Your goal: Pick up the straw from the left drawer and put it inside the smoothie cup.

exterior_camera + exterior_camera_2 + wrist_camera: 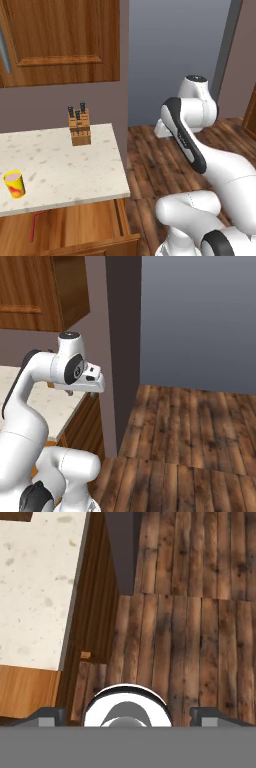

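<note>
While my tool (128, 714) hangs with its two dark tips set wide apart at the bottom of the hand view, it holds nothing; below it I see only wooden floor (185, 637) and the table (35, 587) edge off to one side. In the right base view the hand sits at the end of the folded arm, just off the table's corner and above the floor, not over the drawer.

Taking the knife block (79, 127) as my landmark: it stands upright at the back of the table. The smoothie cup (14, 183) is well forward of the block and off to its left, near the table's front edge, upright, pink contents showing. The left drawer (75, 227) is pulled out beneath that front edge, forward of the block again. The straw (35, 224) lies on the drawer floor, forward and left of the block, just below the cup and partly tucked under the table's overhang.

As I judge it, the step in hand is the reach for the straw, and nothing of the task is done yet. To do it well I would swing the hand across from the floor side to the open drawer, come in low from the front so the overhang does not block me, line the spread tips across the thin straw, and pinch near its middle so it does not pivot on the way to the cup.
</note>
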